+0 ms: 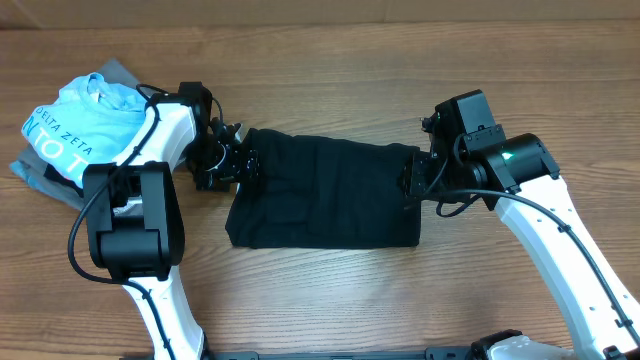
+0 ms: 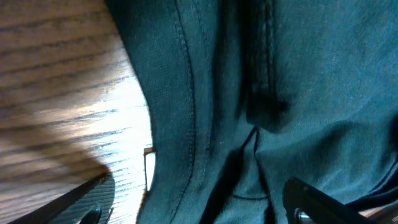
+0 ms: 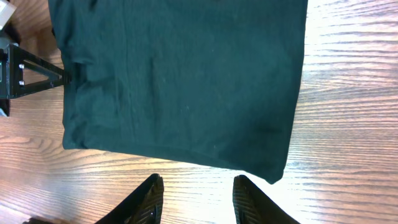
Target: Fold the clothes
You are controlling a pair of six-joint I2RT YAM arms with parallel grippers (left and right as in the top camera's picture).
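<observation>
Wrist views only: left gripper spread wide astride stitched edge of black T-shirt, right gripper part-open, empty, over table; overhead only: light-blue tee near table's left edge.

Plain black soft-fabric T-shirt filling centre and right, rumpled into folds, stitched seam curving down its left edge, small white label at that edge, wood-grain table at left, left hand, dark fingers spread wide at lower corners.
</observation>
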